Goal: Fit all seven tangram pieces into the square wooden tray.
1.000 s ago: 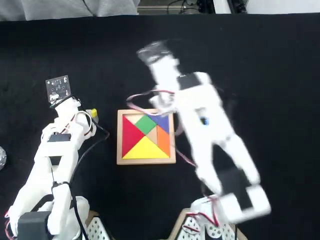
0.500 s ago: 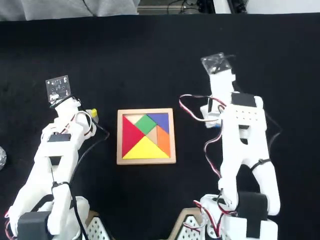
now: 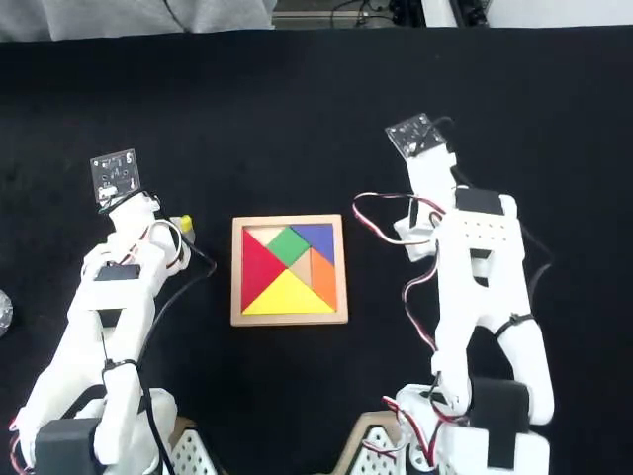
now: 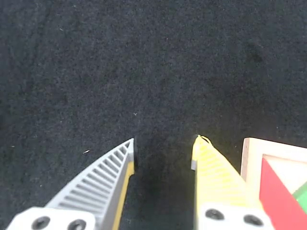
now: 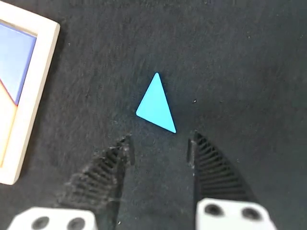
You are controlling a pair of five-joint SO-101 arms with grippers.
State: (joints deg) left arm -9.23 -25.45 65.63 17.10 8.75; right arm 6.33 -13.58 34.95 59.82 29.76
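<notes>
Over the middle of the black bench, the right gripper has its fingers spread. The cyan triangle lies flat just past their tips, in line with the gap, untouched, near the wooden tray. The left gripper is spread too, beside the tray.

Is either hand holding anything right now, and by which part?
Nothing. The left hand and right hand are open and empty; the triangle lies loose near the right one.

no readable text, number or sign on the wooden tray or tangram pieces
</notes>
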